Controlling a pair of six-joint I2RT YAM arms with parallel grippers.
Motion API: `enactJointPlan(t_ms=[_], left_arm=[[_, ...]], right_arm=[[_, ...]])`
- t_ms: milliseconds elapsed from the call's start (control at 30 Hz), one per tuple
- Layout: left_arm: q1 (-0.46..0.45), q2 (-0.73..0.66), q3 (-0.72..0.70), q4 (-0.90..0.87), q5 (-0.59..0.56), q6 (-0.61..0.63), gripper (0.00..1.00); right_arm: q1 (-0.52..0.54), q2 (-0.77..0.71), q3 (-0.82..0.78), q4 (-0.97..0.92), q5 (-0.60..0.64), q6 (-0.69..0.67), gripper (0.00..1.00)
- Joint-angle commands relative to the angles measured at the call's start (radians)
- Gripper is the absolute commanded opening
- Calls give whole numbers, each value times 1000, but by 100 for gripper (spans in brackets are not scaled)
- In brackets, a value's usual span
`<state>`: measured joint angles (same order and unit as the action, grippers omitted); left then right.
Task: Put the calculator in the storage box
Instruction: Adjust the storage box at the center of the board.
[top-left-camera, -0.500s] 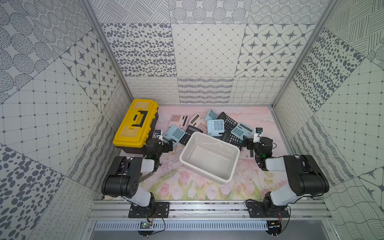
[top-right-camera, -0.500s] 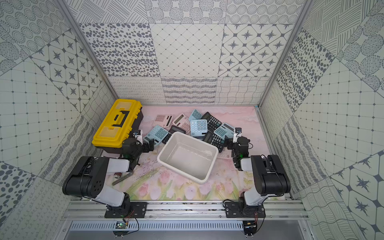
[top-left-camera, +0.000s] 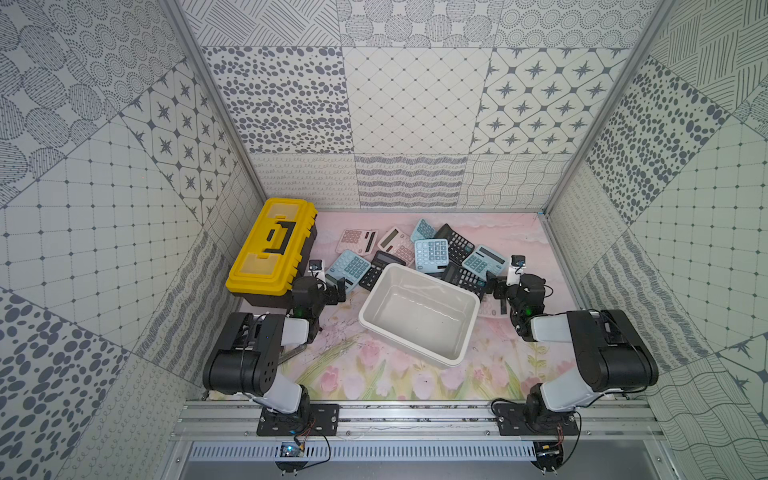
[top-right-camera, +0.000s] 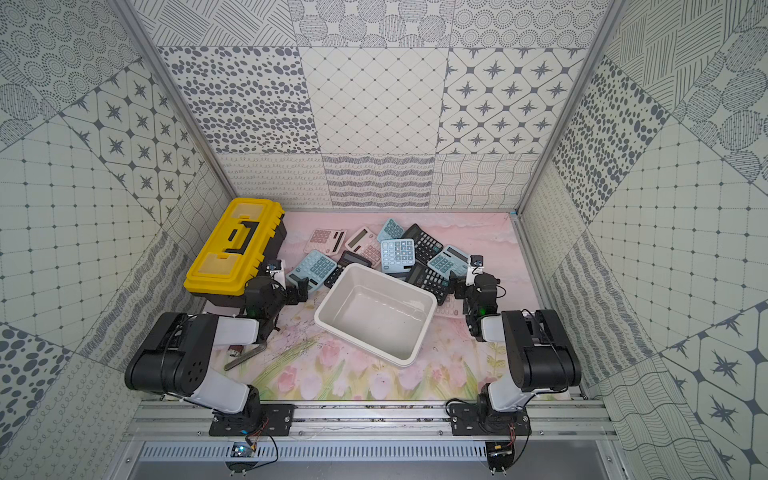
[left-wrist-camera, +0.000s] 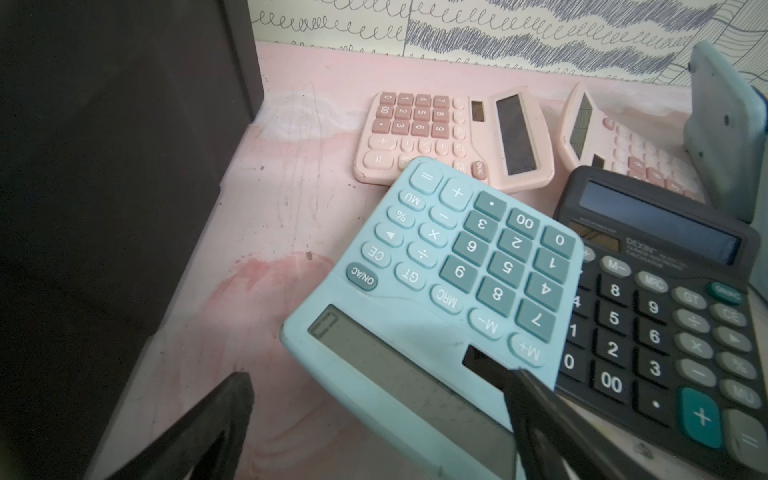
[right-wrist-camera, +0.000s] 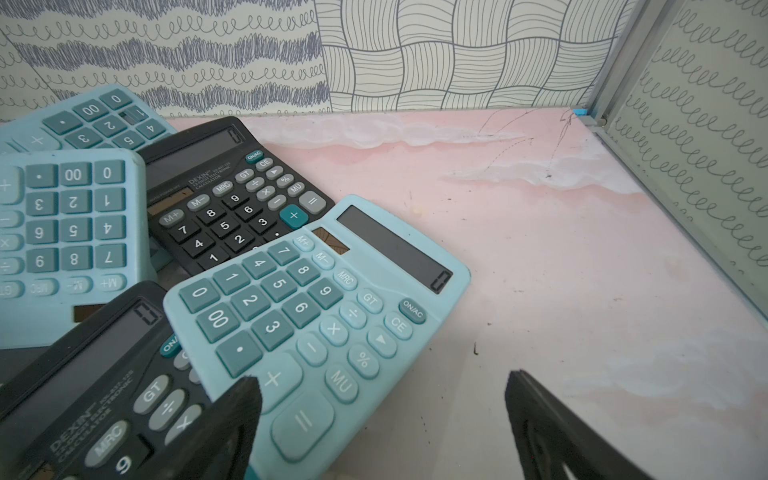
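The storage box (top-left-camera: 451, 358) (top-right-camera: 330, 326) is a white open tub with nothing inside, at the middle of the mat in both top views. Several calculators lie heaped behind it. My left gripper (top-left-camera: 337, 287) (left-wrist-camera: 378, 378) is open, low at the display end of a light blue calculator (top-left-camera: 350, 268) (left-wrist-camera: 436, 286). One finger (left-wrist-camera: 536, 411) overlaps that calculator's corner and the other is over the mat. My right gripper (top-left-camera: 495, 291) (right-wrist-camera: 382, 382) is open around the key-end corner of another light blue calculator (top-left-camera: 483, 259) (right-wrist-camera: 316, 316). Neither holds anything.
A yellow-lidded black toolbox (top-left-camera: 270, 245) (left-wrist-camera: 104, 166) stands close beside my left gripper. Pink calculators (left-wrist-camera: 449, 137), black calculators (left-wrist-camera: 665, 324) (right-wrist-camera: 232, 199) and more blue ones (right-wrist-camera: 70, 232) overlap in the heap. Bare pink mat (right-wrist-camera: 561, 249) lies right of it, up to the wall.
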<state>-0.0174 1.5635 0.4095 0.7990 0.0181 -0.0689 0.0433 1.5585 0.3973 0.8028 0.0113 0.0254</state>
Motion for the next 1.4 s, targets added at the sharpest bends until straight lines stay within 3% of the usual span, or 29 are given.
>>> enactJointPlan(t_ms=[0,200,267,367,567,800,1033,1167,1267,1367], left_arm=[[2,5,8,25,-9,4,100],[-8,-69,26,-67,6,24,100],[-16,-116,8,-83,-19,15,100],[-29,-220,-5,-168,-96,-43,100],[-59,-404,89,-517,-215,-218,100],[-61,-538,230,-844,-52,-406,100],[-58,-697,295,-1107,20,-590,100],[-57,-770,302,-1222,50,-653,100],[-44,-826,280,-1334,-19,-808,100],[-24,-825,259,-1301,105,-860,100]], right_arm=[[-4,-4,18,26,-2,-9,97],[-3,-19,-15,71,-33,-23,97],[-3,-84,-45,78,-3,-14,97],[-3,-234,-16,-123,55,29,97],[-3,-433,55,-394,-22,121,97],[-3,-588,173,-715,-172,401,97],[-14,-583,304,-1041,-231,515,97],[-108,-609,250,-1062,-375,586,97],[-213,-615,211,-1041,-530,630,97],[-264,-578,228,-1036,-670,593,97]])
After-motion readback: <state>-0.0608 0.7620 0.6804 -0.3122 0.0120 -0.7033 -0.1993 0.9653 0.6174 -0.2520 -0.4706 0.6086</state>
